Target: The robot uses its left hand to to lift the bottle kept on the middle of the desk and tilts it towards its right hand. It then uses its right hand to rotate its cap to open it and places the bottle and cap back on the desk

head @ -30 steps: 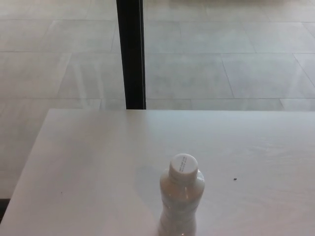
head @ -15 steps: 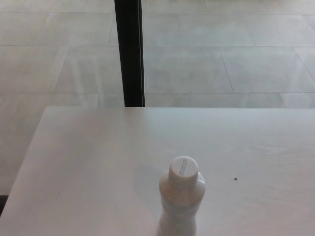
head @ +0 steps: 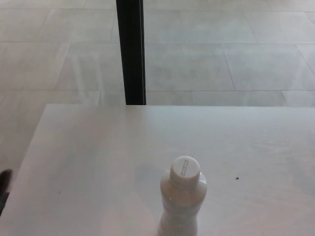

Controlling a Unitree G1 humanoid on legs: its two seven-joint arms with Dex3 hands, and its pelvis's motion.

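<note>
A pale plastic bottle (head: 181, 204) stands upright on the white desk (head: 88, 157), near the front edge and a little right of centre. Its white cap (head: 185, 169) is on the neck, and the bottle's base is cut off by the bottom of the picture. A small black shape at the far left edge, beside the desk's left side, looks like part of my left hand (head: 5, 181). It is far from the bottle, and too little of it shows to tell its state. My right hand does not show.
A black upright post (head: 131, 49) stands behind the desk's far edge. Pale floor tiles lie beyond it. A tiny dark speck (head: 237, 178) sits on the desk right of the bottle.
The whole view has shifted slightly, so the camera moved. The bottle stays upright in place. A black shape has come in at the left edge.
</note>
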